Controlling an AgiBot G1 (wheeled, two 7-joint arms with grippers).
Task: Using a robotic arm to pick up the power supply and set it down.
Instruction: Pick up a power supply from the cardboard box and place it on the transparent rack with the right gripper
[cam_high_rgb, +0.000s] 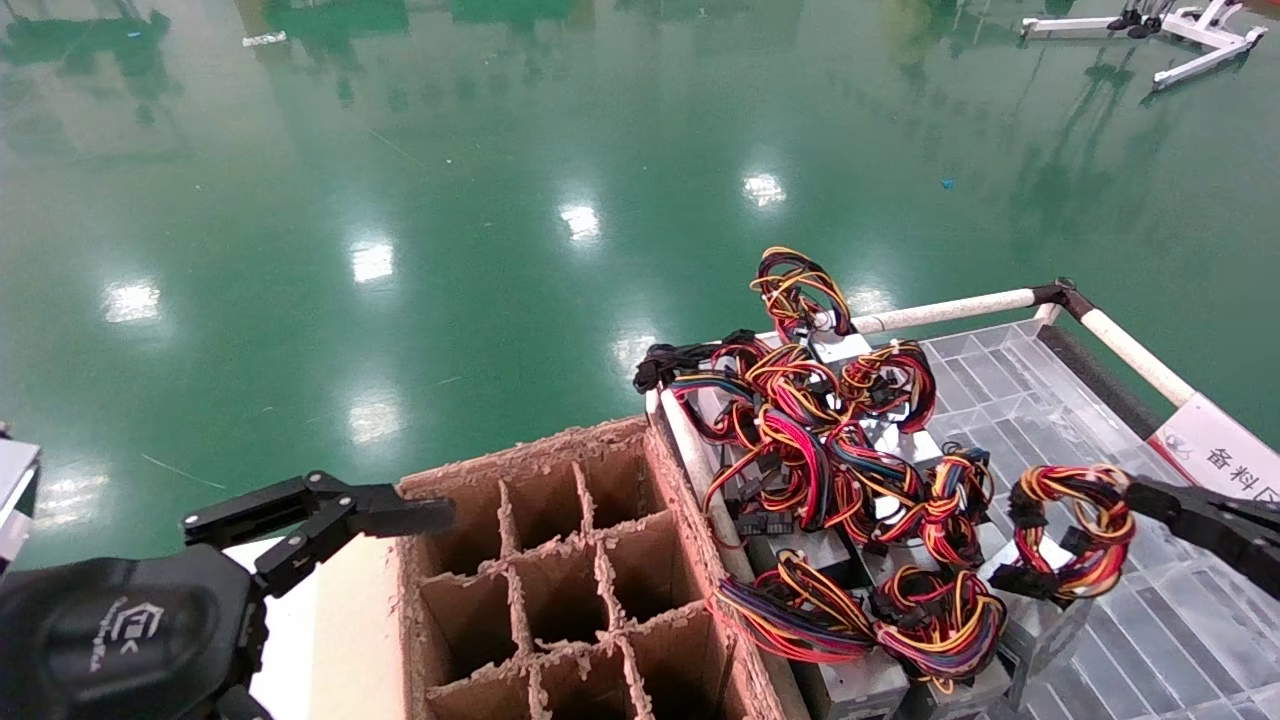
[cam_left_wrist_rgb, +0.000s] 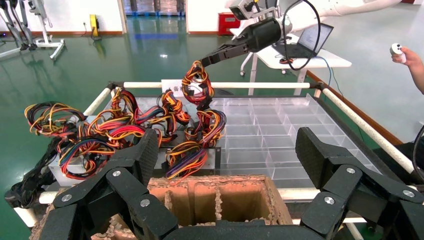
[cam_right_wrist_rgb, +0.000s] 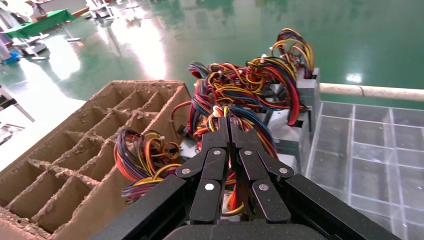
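Right claw pinched on the wire loop; left claw spread wide.

Head view: your black right gripper (cam_high_rgb: 1140, 495) clamps the grey metal power supply's (cam_high_rgb: 1040, 610) red-yellow bundle, right of the brown cardboard divider box (cam_high_rgb: 560, 590), above the clear tray (cam_high_rgb: 1150, 620). Left wrist: left gripper (cam_left_wrist_rgb: 227, 155) gapes over that box; green floor beyond. Right wrist: fingers (cam_right_wrist_rgb: 215, 145) pressed together.

Grey power supply (cam_high_rgb: 1040, 590) with red-yellow-black wires, brown cardboard crate (cam_high_rgb: 560, 590), green floor (cam_high_rgb: 500, 200)

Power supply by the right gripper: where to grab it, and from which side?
Grip its looped wire bundle, coming from the robot's right. The loop stands clear above the power supply, whose grey box hangs beneath it. The right gripper is shut on that loop. The left gripper idles open.
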